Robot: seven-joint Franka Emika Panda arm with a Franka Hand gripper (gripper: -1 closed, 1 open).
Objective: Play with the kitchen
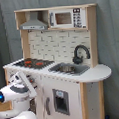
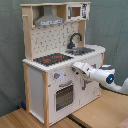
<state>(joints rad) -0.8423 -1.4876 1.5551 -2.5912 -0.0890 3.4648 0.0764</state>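
Item: kitchen (image 2: 60, 65) | gripper (image 2: 76, 67) nosing toward front panel, likely seeking knobs (image 2: 56, 76) | finger opening: cannot tell

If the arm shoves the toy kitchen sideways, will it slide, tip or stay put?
The kitchen is tall with a hood and microwave up top, so a high push might tip it. Its wide base probably resists low nudges. On the wooden tabletop it may slide.
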